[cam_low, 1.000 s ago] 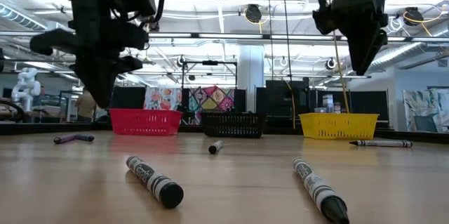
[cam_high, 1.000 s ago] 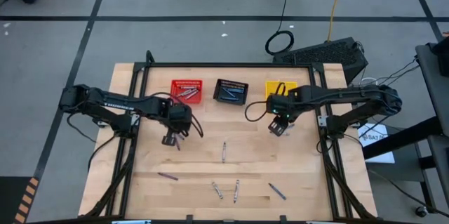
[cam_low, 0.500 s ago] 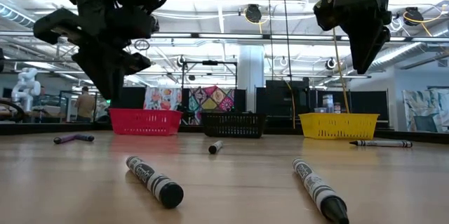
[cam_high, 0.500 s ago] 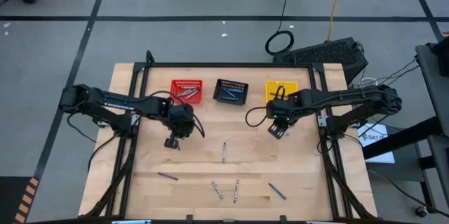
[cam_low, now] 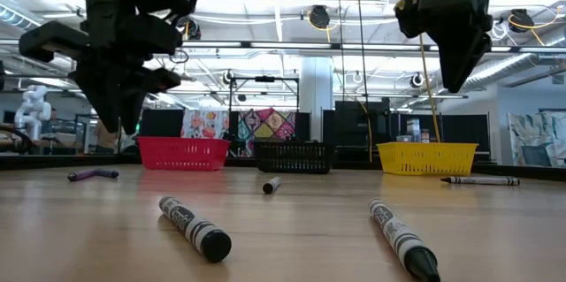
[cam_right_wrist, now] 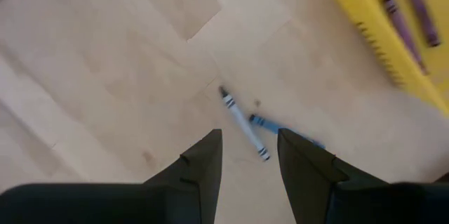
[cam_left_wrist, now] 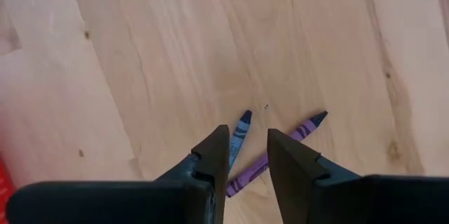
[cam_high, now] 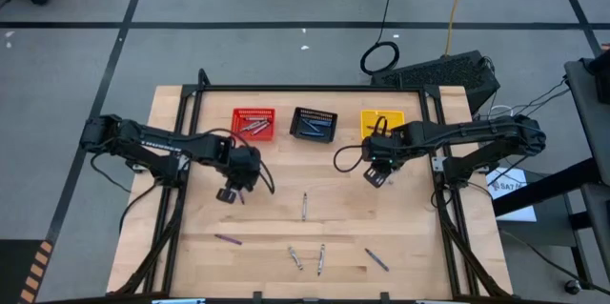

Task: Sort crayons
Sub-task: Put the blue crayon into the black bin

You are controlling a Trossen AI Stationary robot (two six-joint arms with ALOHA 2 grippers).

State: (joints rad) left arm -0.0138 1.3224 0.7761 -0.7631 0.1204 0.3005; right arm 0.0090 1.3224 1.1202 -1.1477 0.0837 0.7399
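Observation:
Several crayons lie flat on the wooden table (cam_high: 419, 237). My left gripper (cam_left_wrist: 247, 143) hangs open, pointing down over a blue-grey crayon (cam_left_wrist: 238, 134) and a purple crayon (cam_left_wrist: 277, 155), touching neither. In the high view it is at the table's left (cam_high: 229, 192). My right gripper (cam_right_wrist: 245, 147) stands open higher up, over a grey crayon (cam_right_wrist: 243, 124) and a blue crayon (cam_right_wrist: 284, 131), near the yellow basket (cam_right_wrist: 365, 20). In the high view it is at the right (cam_high: 376, 175). More crayons lie near the front: (cam_high: 304, 206), (cam_high: 227, 239), (cam_high: 296, 258), (cam_high: 321, 259), (cam_high: 376, 260).
Three mesh baskets stand in a row at the table's far side: red (cam_high: 254, 123), black (cam_high: 314, 124) and yellow (cam_high: 381, 121), each with crayons inside. A black frame (cam_high: 305, 88) runs around the table's edges. A cable (cam_high: 343, 156) loops beside my right arm.
My left gripper has opened above the two crayons and rolled a little at the wrist, staying about where it was. My right gripper has stayed open and kept its place.

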